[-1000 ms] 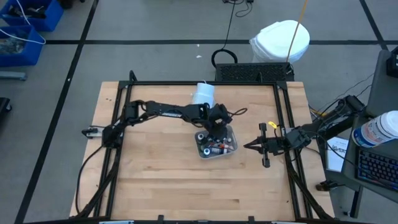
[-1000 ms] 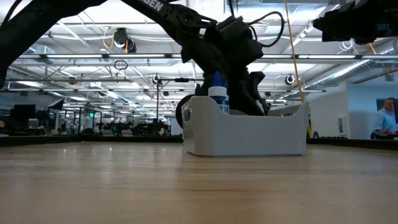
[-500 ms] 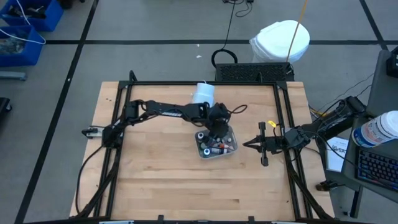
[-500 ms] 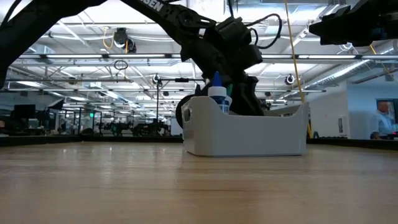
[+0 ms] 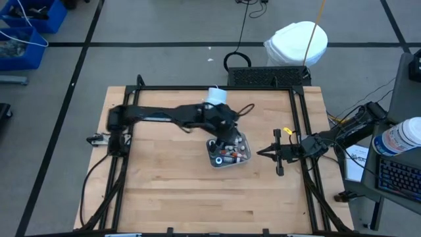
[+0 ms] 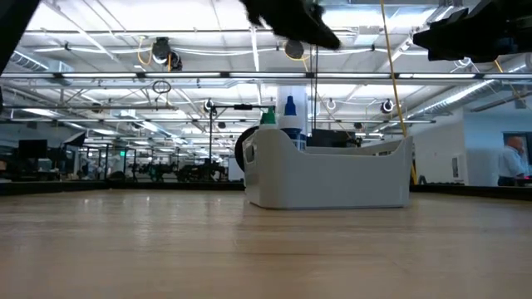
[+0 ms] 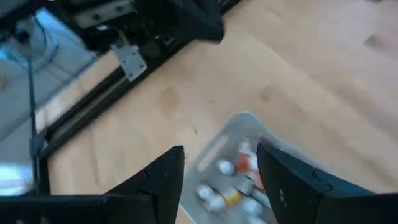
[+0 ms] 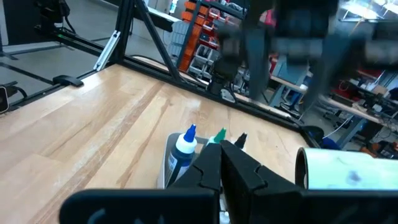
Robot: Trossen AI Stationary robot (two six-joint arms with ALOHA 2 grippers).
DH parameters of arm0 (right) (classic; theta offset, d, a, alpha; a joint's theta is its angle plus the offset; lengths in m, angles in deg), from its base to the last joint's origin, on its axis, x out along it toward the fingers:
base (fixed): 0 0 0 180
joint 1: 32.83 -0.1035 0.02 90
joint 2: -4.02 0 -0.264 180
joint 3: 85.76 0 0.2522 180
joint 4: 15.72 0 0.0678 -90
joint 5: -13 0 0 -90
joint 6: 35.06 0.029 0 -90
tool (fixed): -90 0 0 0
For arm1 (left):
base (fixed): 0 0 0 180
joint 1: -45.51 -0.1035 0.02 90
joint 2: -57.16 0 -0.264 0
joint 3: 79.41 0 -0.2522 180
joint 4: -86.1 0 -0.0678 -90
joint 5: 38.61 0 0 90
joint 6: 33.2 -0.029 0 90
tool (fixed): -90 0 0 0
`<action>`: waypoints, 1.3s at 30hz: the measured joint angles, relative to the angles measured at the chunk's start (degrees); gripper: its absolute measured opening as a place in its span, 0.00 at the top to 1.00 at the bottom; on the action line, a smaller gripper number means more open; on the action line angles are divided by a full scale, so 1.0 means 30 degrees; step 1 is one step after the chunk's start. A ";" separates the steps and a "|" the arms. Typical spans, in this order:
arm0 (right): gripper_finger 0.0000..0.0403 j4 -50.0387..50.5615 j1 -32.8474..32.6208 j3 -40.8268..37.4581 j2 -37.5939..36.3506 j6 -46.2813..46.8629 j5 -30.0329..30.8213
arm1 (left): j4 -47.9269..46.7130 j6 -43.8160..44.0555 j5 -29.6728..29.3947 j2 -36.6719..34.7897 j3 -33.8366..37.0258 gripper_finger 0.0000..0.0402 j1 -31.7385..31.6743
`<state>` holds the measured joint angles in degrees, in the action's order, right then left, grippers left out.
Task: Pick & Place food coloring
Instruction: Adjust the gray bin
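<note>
Rising clear of the tray since a second ago: left arm now lifting and pulling back toward its own side, left claw (image 7: 219, 180) no longer down among the bottles. Half open and closing with nothing between the fingers, as seen in the left wrist view. Leaving the food coloring (image 5: 227, 155) behind in the tray.

Going largest to smallest:
- Tabletop (image 5: 164, 191): carrying only the tray, the cylinder and the two arms.
- Left arm: hovering above and just behind the tray.
- Right arm: waiting at the right edge, right claw (image 5: 261, 154) pinched fully together, holding nothing.
- Pale cylinder (image 5: 214, 99): lying on its side near the back edge, apart from the tray.
- Grey tray (image 6: 332, 183): sitting near the tabletop's middle.
- Food coloring: lying and standing inside the tray; blue-tipped bottle (image 6: 289, 108) and green-tipped bottle (image 6: 268, 117) poking above the wall.

Judging this as a completed drop: bottle apparently released into the tray, arm retreating.
</note>
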<state>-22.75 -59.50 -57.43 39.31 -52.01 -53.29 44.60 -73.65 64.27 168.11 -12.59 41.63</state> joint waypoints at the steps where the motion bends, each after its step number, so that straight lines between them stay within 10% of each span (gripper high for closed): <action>1: 1.00 0.0040 0.0000 0.0000 0.0000 0.0078 -0.0001 | -0.0647 0.0688 -0.0229 -0.0566 0.0000 0.49 0.0130; 11: 1.00 0.0327 0.0029 0.0000 0.0015 0.1418 0.0021 | -0.5885 0.3319 0.3274 -0.8272 0.3560 0.85 0.0444; 24: 1.00 0.1608 0.1762 0.0000 -0.2660 0.2226 0.0014 | 0.4050 1.1807 -0.3446 -2.2834 1.9595 0.99 0.3161; 33: 1.00 0.4888 0.4513 -0.0392 -0.0454 0.7677 0.0008 | 1.6566 1.6129 -0.7142 -1.9526 2.7337 0.99 0.6925; 39: 1.00 0.3258 0.5829 -0.1228 0.2336 1.0130 0.0043 | 2.0605 1.8601 -0.9123 -1.2995 2.6896 0.99 0.7857</action>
<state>-12.98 -42.02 -61.11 46.32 -21.62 -53.16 106.41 -17.84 36.91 129.12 68.10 65.20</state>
